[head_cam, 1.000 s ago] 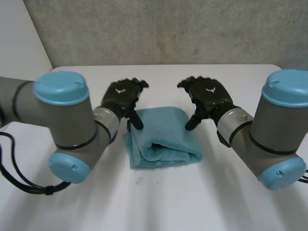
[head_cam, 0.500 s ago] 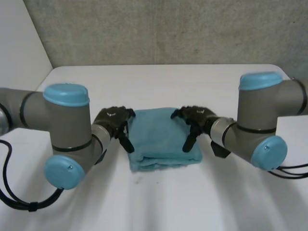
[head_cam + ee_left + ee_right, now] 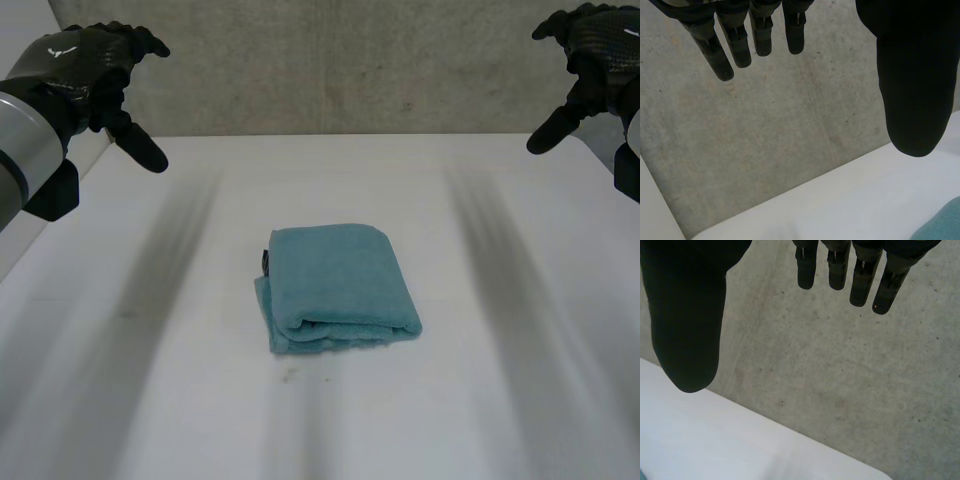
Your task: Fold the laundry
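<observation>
Towel (image 3: 335,280): centre frame on the white desk (image 3: 480,400), folded into a compact block, rounded fold facing the lower edge, under-layers protruding slightly at its left side. Left hand (image 3: 75,65), upper left, and right hand (image 3: 600,40), upper right: both high and well apart from the towel, fingers spread, thumbs apart, holding nothing. Assessment: fold appears complete. Any tidying should press the protruding left-side layers flush with flat fingers, without dragging the stack.
</observation>
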Available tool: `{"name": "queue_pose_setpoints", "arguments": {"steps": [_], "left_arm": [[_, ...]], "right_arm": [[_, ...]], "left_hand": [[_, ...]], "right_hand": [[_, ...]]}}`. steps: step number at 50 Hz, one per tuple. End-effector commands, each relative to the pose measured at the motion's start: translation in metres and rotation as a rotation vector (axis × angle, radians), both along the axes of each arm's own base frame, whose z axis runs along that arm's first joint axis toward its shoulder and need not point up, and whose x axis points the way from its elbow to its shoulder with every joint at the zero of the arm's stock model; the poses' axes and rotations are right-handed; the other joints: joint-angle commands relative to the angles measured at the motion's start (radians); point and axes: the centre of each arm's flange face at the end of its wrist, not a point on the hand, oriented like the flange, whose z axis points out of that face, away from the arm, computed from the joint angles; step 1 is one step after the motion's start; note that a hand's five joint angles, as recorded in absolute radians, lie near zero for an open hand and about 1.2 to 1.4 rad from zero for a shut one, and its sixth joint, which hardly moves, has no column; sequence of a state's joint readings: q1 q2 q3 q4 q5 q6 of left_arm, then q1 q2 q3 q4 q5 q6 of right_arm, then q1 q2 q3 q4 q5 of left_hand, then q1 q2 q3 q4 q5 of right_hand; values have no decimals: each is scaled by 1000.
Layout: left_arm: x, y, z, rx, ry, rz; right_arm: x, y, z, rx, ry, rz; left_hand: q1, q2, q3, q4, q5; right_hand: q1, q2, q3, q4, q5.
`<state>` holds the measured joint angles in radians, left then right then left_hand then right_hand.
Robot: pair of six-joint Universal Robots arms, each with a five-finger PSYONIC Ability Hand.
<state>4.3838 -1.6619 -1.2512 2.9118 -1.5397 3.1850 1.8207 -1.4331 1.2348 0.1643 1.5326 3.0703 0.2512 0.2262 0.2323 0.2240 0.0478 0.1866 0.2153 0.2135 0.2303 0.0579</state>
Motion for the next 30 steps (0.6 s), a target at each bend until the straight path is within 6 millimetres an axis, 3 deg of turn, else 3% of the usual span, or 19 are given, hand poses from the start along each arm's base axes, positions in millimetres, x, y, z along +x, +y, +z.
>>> {"name": "queue_pose_setpoints", "arguments": {"steps": [1,15,30], "left_arm": [[-1,2,-8,56,69,-10],[-2,-8,-17,-11,96,-4],[-7,-4,-25,-22,88,-23]], "right_arm": [[2,1,-7,13,31,12],[4,0,-14,25,39,18],[7,0,-29,18,37,29]], "left_hand": [[-46,-21,-28,-19,-18],[-46,-21,-28,-19,-18],[-49,-24,-31,-22,-21]], "right_hand": [[-12,-41,-39,-56,-58],[-12,-41,-39,-56,-58],[-12,-41,-39,-56,-58]]}}
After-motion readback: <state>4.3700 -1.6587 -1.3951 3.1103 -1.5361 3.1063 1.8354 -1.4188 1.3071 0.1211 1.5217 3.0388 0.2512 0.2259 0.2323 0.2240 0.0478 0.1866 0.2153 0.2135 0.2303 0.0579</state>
